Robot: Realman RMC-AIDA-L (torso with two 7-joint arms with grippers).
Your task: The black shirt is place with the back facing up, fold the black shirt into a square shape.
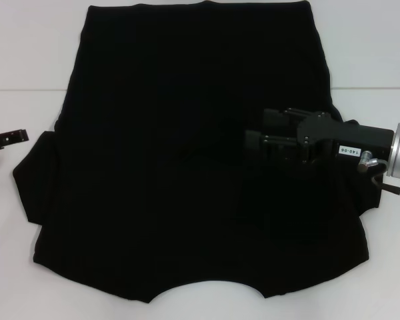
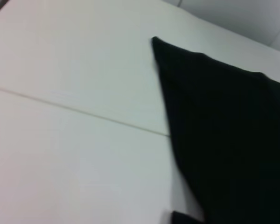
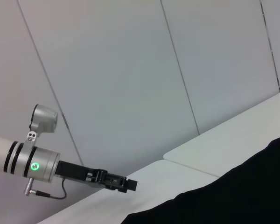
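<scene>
One fold looks begun: the black shirt [image 1: 180,167] lies flat on the white tabletop [image 1: 27,53], its right sleeve seemingly turned inward under the right gripper [image 1: 257,137], which is open. The left side remains unfolded. The left gripper [image 1: 10,138] moves beside the left sleeve, fingers unclear. Nothing obstructs.

A white table [image 2: 74,154] fills most of the left wrist view, crossed by a thin seam line that runs up to the cloth's edge. The black shirt [image 2: 228,140] lies flat on it, one pointed corner reaching toward the table's far part, its straight edge running diagonally. A pale wall shows beyond the table's far edge.
</scene>
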